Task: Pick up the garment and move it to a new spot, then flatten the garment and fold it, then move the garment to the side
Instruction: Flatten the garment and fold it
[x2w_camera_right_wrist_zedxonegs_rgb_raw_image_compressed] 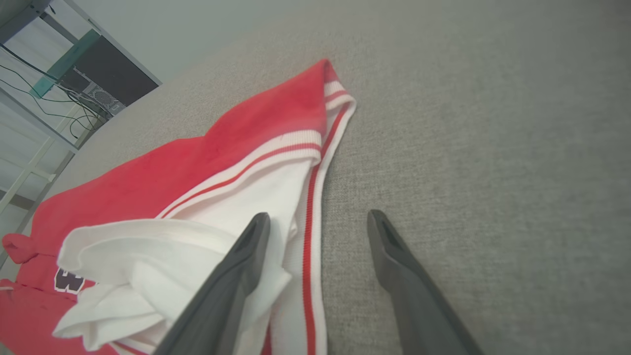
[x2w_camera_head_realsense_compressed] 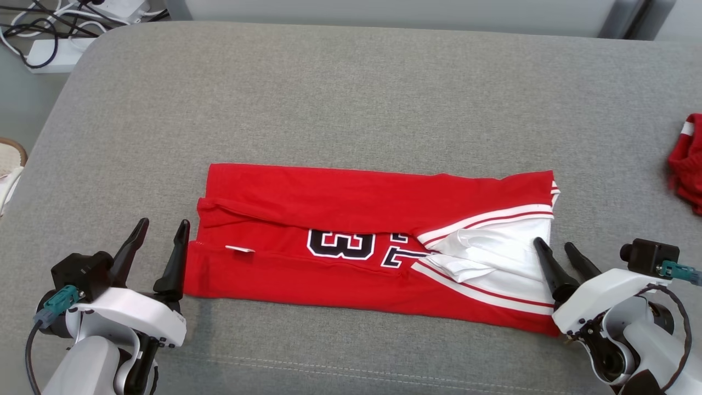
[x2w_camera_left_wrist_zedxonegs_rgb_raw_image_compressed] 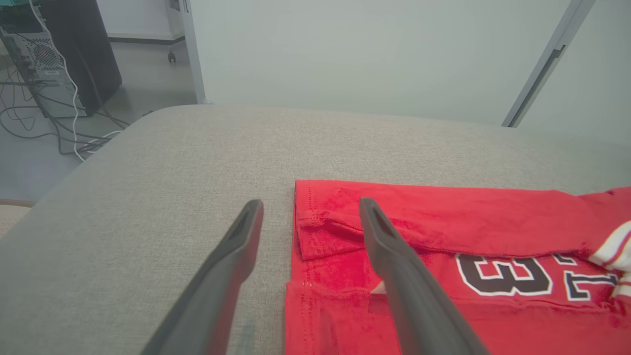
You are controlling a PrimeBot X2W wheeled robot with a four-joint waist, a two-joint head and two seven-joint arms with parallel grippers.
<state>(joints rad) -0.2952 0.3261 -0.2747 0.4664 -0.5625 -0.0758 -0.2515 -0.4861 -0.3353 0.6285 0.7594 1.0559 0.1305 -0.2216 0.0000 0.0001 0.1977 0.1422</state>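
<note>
Grippers, pair.
Left gripper [x2w_camera_head_realsense_compressed: 164, 222]: at the left short edge of the garment [x2w_camera_head_realsense_compressed: 329, 192]; jaws spread and empty, one finger over cloth, one over bare cushion.
Right gripper [x2w_camera_head_realsense_compressed: 554, 243]: at the garment's right end; jaws spread and empty, straddling the striped hem.
Garment: red jersey, folded into a long band, lying mid-cushion.
Step, judged: cross-fold of the band. Pinch all layers at each end and gather the loose white lining [x2w_camera_head_realsense_compressed: 482, 247] first, or it may spill.
Cushion [x2w_camera_head_realsense_compressed: 351, 82]: grey weave, flat.
Second red cloth [x2w_camera_head_realsense_compressed: 688, 164]: well right of the garment.
Power strip [x2w_camera_head_realsense_compressed: 49, 55], with cables: on the floor, beyond the garment's far left.
</note>
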